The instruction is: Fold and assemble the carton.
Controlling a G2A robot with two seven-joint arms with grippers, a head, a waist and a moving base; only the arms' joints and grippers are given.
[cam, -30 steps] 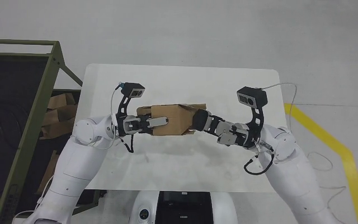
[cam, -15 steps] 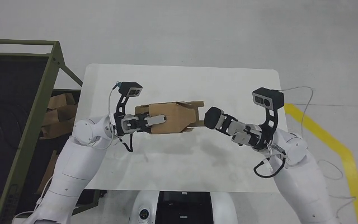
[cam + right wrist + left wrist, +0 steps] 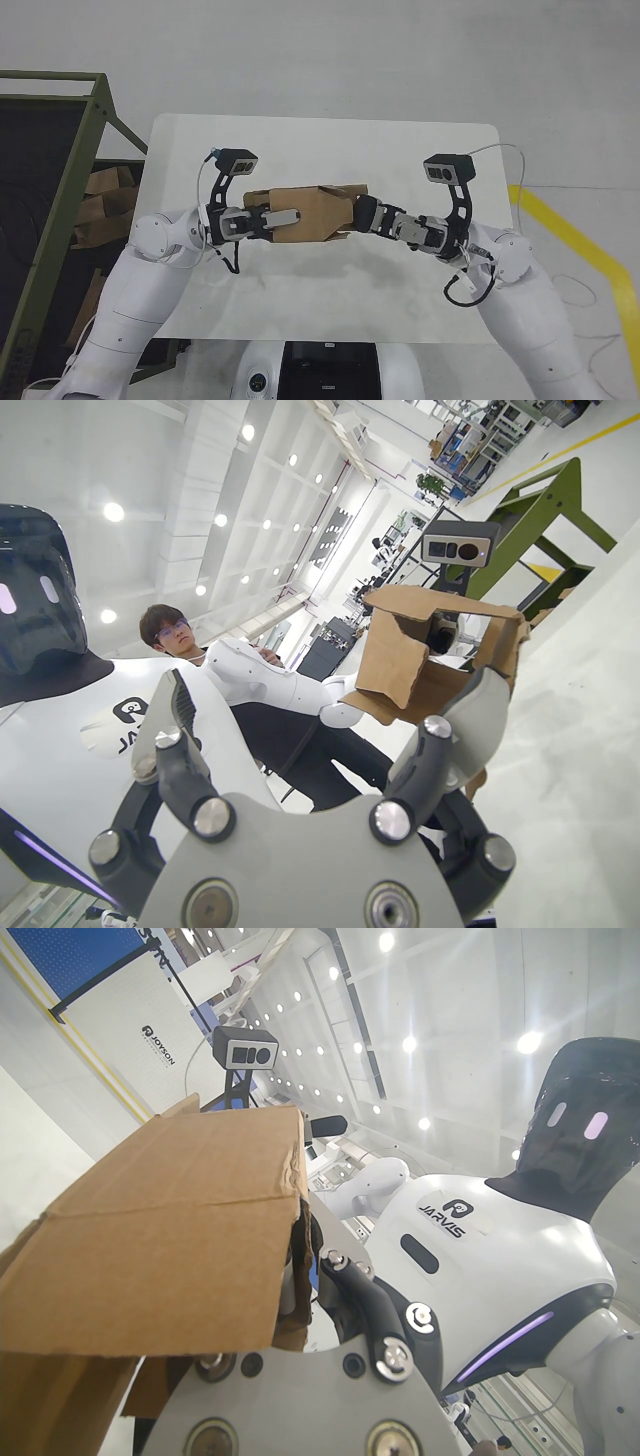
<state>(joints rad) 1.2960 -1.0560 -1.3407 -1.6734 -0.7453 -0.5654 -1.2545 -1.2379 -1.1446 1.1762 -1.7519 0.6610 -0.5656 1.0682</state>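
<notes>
Clamping the carton [image 3: 312, 210], left gripper [image 3: 281, 216] faces splayed right gripper [image 3: 356, 215]

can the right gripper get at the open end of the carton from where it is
Probably yes: the right gripper is open and right at the flapped end of the carton, nothing lies between them, and the left gripper holds the other end.

A white bench [image 3: 320, 140] stands on a pale grey floor [image 3: 400, 60] (yellow line [image 3: 580, 240] along one side). A green metal frame [image 3: 50, 77] stands beside it, with round ceiling lights [image 3: 529, 1042] overhead.
</notes>
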